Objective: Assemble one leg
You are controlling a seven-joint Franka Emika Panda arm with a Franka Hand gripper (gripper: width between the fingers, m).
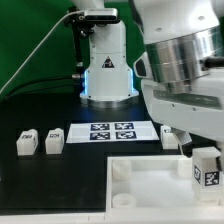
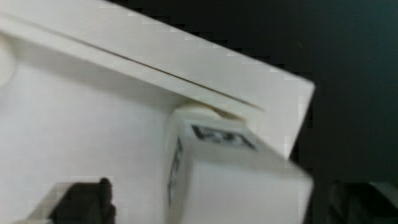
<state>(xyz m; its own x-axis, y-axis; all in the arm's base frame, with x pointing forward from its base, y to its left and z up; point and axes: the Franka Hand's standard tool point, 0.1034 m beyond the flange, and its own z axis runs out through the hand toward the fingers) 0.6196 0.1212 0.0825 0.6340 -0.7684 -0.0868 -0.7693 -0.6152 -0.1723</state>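
- The leg [image 1: 207, 169] stands upright at the tray's [image 1: 150, 195] near edge, toward the exterior view's right, directly under the hand [image 1: 200, 150]. The wrist view shows it just beside a round corner socket [image 2: 201, 101] of the tray, and I cannot tell whether it is seated there.
- I cannot tell whether the hand grips the leg. One dark finger [image 2: 80, 200] shows with bare tray between it and the leg, and the other finger shows on the leg's other side (so a loose hold is a fair worry).
- If the hold is loose, a twist or sideways push could tip the leg over the tray's rim onto the counter [image 1: 60, 185].
- If the leg is off-centre to the socket, pressing down would likely skew or jam it.
- Three spare legs [image 1: 54, 141] and the marker board [image 1: 112, 132] lie beyond the tray's far edge, probably out of harm.
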